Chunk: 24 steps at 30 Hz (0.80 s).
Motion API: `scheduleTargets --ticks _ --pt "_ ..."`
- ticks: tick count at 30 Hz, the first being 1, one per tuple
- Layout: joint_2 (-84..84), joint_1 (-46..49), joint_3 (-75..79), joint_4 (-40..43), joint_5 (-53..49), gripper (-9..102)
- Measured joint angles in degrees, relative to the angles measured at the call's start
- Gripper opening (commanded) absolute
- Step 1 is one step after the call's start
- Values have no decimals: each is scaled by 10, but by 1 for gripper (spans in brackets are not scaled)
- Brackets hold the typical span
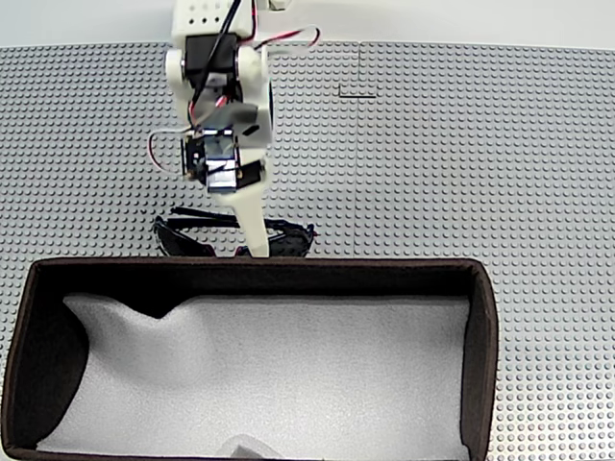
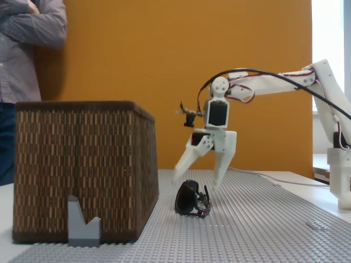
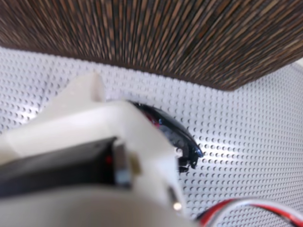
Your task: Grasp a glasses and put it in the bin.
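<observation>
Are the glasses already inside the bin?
No, in a fixed view the glasses lie on the studded mat beside the bin, under the open gripper.

In a fixed view the glasses lie on the studded mat just behind the bin's far wall — close, not inside. The gripper hangs above them, fingers spread to either side. Foam lies in the bin. A person stands behind the bin — a block stands before it.

My tool hangs over the sunglasses, which lie on the grey studded surface just beside the far wall of the brown foam-lined bin.
</observation>
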<state>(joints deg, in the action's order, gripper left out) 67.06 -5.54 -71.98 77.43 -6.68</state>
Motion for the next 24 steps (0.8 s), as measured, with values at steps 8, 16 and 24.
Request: scheduleTargets --ticks 8,16,24 --pt "-45 -6 51 7 -5 0" --pt "-53 -16 43 -16 -12 -1" --pt "105 3 -68 -69 4 -1"
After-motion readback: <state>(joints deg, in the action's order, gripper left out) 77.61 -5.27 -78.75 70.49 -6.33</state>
